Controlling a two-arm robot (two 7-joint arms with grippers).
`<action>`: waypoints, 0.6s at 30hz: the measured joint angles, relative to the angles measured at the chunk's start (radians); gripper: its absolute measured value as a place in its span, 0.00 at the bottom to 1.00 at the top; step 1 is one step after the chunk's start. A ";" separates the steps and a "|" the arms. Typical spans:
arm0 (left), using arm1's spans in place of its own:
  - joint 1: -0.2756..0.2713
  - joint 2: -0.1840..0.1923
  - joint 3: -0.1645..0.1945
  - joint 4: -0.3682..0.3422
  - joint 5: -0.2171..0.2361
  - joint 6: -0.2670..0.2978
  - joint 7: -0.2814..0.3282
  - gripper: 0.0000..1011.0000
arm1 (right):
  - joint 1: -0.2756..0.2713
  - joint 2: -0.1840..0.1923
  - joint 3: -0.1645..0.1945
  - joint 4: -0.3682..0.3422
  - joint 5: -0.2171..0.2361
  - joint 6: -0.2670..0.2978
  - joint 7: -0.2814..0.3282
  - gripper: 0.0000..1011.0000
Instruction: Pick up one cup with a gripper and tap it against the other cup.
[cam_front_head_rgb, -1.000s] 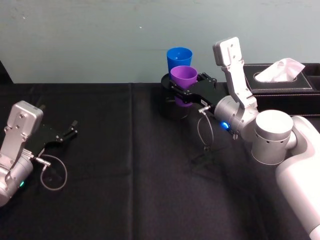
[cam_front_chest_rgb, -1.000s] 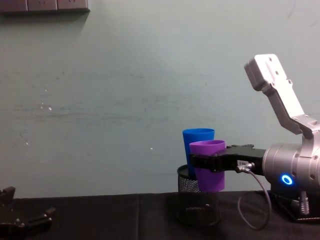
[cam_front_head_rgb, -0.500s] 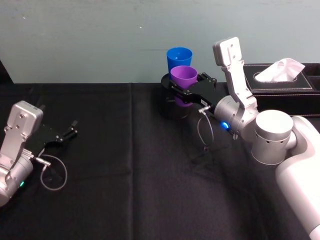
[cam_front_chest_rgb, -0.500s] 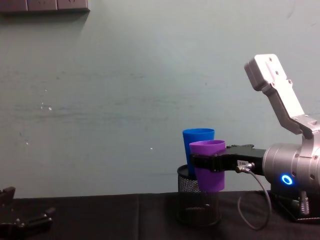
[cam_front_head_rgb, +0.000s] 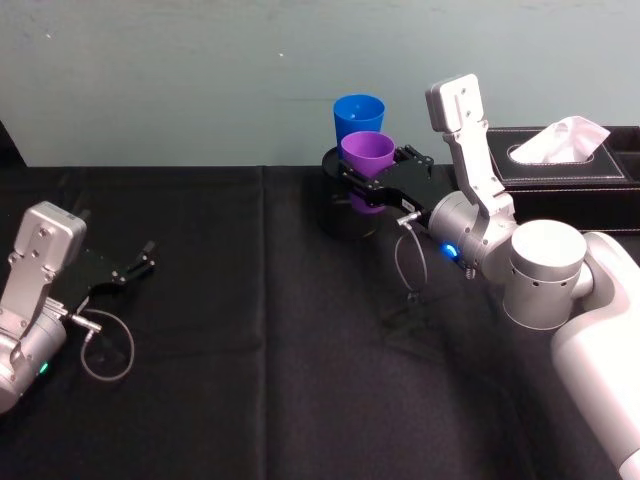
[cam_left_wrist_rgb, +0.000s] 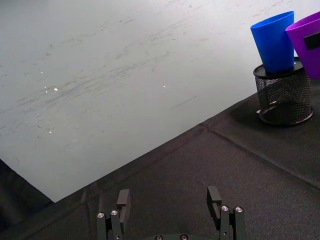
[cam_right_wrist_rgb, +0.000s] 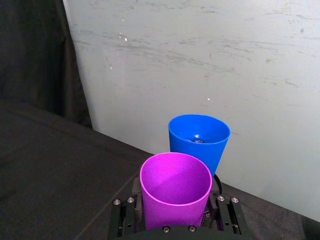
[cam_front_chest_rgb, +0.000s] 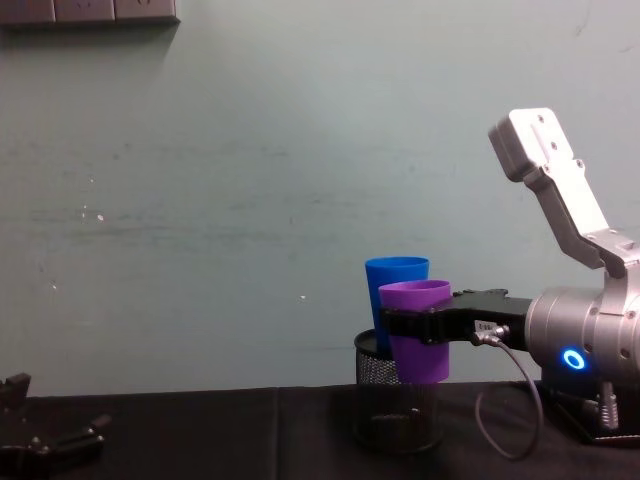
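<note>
Hanging clear of the black tablecloth, the purple plastic tumbler is held upright by the right gripper, whose black jaws are closed on its upper wall from both sides. The tumbler is seen as tapered, wide at the rim, smooth and opaque; its inside is shown as plain purple wall in the right wrist view. It is placed at the far middle of the table, just in front of the bright blue tumbler, with its rim lower than the blue rim. Whether the two are in contact cannot be told. The blue tumbler is stood upright on top of a black mesh pen holder, above which its whole height is exposed; a small glint is seen at its bottom. The left gripper is parked low at the left over the cloth, jaws spread wide. A black tissue box is set behind the right arm.
</note>
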 joint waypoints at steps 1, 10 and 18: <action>0.000 0.000 0.000 0.000 0.000 0.000 0.000 0.99 | 0.000 0.000 0.000 0.000 0.000 0.000 0.000 0.73; 0.000 0.000 0.000 0.000 0.000 0.000 0.000 0.99 | 0.000 0.000 0.000 0.000 0.000 0.000 0.000 0.73; 0.000 0.000 0.000 0.000 0.000 0.000 0.000 0.99 | 0.000 0.000 0.000 0.000 0.000 0.000 0.000 0.73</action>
